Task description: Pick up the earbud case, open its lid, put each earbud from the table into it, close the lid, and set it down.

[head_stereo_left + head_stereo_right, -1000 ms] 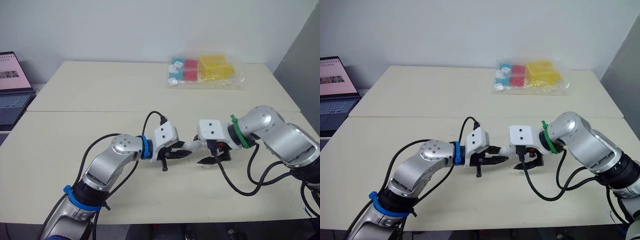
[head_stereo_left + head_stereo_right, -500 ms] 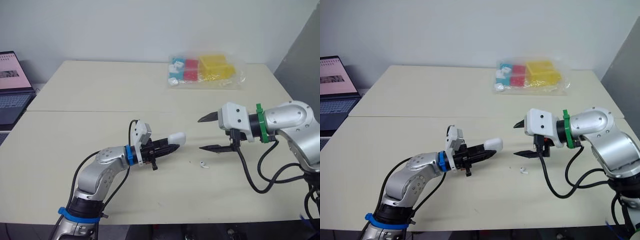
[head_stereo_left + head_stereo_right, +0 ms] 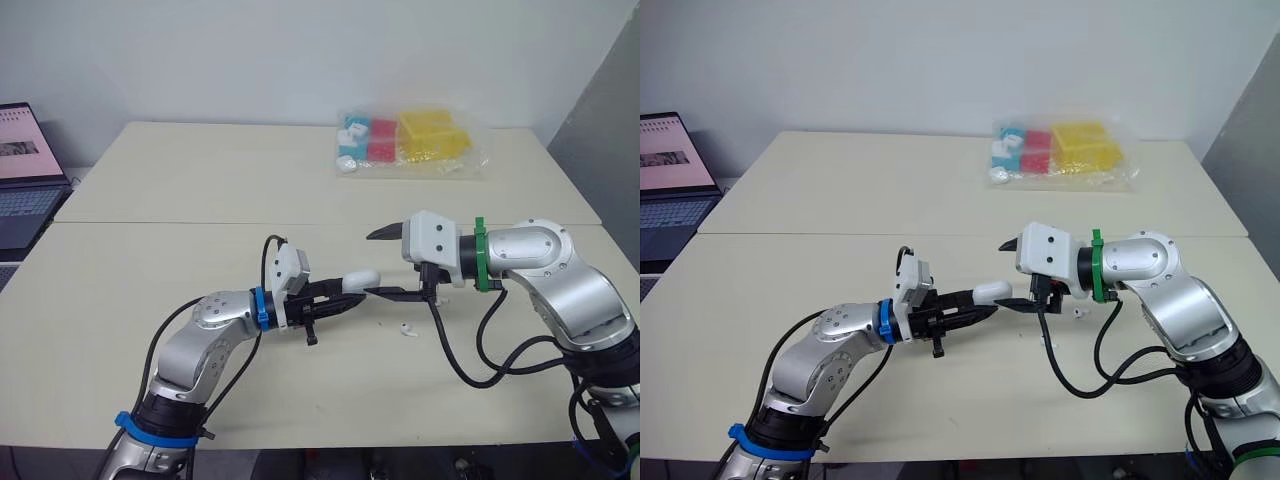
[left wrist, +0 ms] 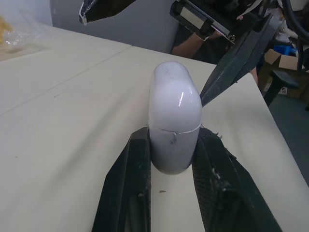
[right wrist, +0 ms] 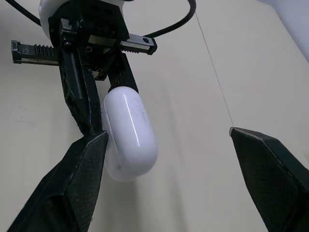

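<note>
Above the middle of the counter (image 3: pixel 200 190), the earbud case (image 3: pixel 360 281) is pinched by its lower half in the left gripper (image 3: pixel 342 296), its lid (image 4: pixel 175 96) pointing right at the right gripper (image 3: pixel 368 262), whose fingers are spread wide, one tip against or just beside it. Light, rigid and glossy, the case would likely slip, so the hold belongs on its flat sides below the seam. Left arm (image 3: pixel 215 325) and right arm (image 3: pixel 540 265) reach inward, low and roughly level; one earbud (image 3: pixel 407 331) lies on the counter just near of them.
</note>
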### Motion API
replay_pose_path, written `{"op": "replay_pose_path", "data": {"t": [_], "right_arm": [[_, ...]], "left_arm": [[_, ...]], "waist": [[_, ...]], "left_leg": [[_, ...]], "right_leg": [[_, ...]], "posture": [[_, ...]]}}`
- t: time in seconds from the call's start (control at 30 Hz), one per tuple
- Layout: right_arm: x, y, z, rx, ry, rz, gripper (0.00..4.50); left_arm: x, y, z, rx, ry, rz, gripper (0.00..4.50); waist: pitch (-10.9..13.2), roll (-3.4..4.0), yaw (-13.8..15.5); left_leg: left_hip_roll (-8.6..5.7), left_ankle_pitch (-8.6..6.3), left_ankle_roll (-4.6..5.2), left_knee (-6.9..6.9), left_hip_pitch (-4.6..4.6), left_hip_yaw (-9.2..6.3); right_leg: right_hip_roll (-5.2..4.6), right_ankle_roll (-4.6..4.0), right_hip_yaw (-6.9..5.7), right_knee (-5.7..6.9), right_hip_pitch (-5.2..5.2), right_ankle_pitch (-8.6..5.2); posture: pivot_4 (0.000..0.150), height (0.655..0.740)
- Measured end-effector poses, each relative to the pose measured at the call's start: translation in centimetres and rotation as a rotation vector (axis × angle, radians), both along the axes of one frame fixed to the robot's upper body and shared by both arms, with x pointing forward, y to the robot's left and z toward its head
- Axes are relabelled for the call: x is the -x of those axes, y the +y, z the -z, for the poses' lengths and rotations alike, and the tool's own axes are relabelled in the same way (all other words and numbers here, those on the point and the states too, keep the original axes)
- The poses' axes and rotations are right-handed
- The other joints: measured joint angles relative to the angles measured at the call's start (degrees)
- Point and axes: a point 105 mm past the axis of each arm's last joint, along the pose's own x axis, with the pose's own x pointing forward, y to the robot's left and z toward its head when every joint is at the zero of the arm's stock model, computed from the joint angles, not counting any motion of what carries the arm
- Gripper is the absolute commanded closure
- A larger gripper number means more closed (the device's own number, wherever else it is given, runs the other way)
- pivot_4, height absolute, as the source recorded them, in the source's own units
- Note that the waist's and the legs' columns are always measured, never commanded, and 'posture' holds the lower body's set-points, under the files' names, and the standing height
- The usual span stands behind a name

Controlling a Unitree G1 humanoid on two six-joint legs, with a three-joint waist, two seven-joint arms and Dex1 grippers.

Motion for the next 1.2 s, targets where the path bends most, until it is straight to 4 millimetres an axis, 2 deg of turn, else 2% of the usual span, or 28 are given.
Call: {"op": "replay_pose_path", "data": {"t": [0.23, 0.47, 0.6, 0.67, 0.73, 0.87, 1.03, 1.2], "right_arm": [[-0.4, 0.2, -1.1, -0.018, -0.016, 0.007, 0.32], [0.1, -0.3, -0.9, -0.031, 0.087, 0.004, 0.32], [0.7, -2.0, -1.9, -0.033, 0.137, 0.025, 0.32], [0.6, -4.0, -1.9, -0.003, 0.161, 0.085, 0.32], [0.5, -6.6, -1.0, 0.07, 0.184, 0.172, 0.32], [-1.1, -9.0, 1.4, 0.187, 0.203, 0.335, 0.32], [-1.6, -9.4, 3.9, 0.265, 0.265, 0.354, 0.32], [-2.5, -9.8, 7.5, 0.364, 0.37, 0.338, 0.32]], "left_arm": [[0.8, -0.3, 0.8, -0.041, -0.011, 0.052, 3.7], [0.7, -0.3, 0.8, -0.04, -0.023, 0.045, 3.7], [0.2, 0.0, 1.0, -0.037, -0.019, 0.011, 3.7], [-0.3, 0.6, 1.1, -0.042, -0.02, -0.021, 3.7], [-0.6, 1.6, 1.3, -0.072, -0.037, -0.06, 3.7], [-0.8, 2.4, 1.4, -0.109, -0.084, -0.087, 3.7], [-0.9, 2.5, 1.3, -0.118, -0.117, -0.09, 3.7], [-0.9, 2.6, 1.3, -0.128, -0.132, -0.096, 3.7]], "waist": [[0.0, 0.0, 0.0], [0.0, 0.01, 0.01], [0.01, 0.0, 0.04], [0.02, -0.01, 0.11], [0.02, -0.02, 0.17], [0.02, -0.01, -0.34], [0.03, 0.0, -0.29], [0.05, 0.01, -0.31]], "left_leg": [[0.0, 0.0, 0.0, 0.0, 0.0, 0.0], [0.0, 0.0, 0.0, -0.01, -0.02, -0.01], [-0.01, 0.0, 0.0, 0.0, -0.02, 0.0], [-0.01, 0.0, 0.0, -0.01, -0.03, -0.01], [0.0, -0.01, 0.01, -0.04, -0.04, 0.0], [0.01, -0.01, 0.01, -0.05, 0.05, 0.04], [0.02, -0.01, 0.01, -0.07, 0.03, 0.02], [0.0, -0.01, 0.01, -0.05, 0.0, 0.08]], "right_leg": [[-0.01, 0.0, -0.02, 0.0, 0.0, 0.0], [-0.01, 0.0, -0.03, 0.0, 0.0, 0.0], [-0.02, 0.0, -0.03, -0.02, 0.0, 0.0], [-0.03, 0.0, -0.05, -0.04, 0.0, 0.0], [-0.04, -0.01, -0.06, -0.08, 0.0, -0.01], [-0.04, -0.01, 0.06, -0.04, -0.02, 0.0], [-0.01, -0.03, -0.01, -0.02, -0.04, -0.02], [-0.02, -0.02, 0.03, -0.05, -0.06, -0.01]], "posture": [[0.15, 0.74], [0.15, 0.74], [0.15, 0.74], [0.15, 0.74], [0.15, 0.74], [0.15, 0.74], [0.15, 0.74], [0.15, 0.74]]}}
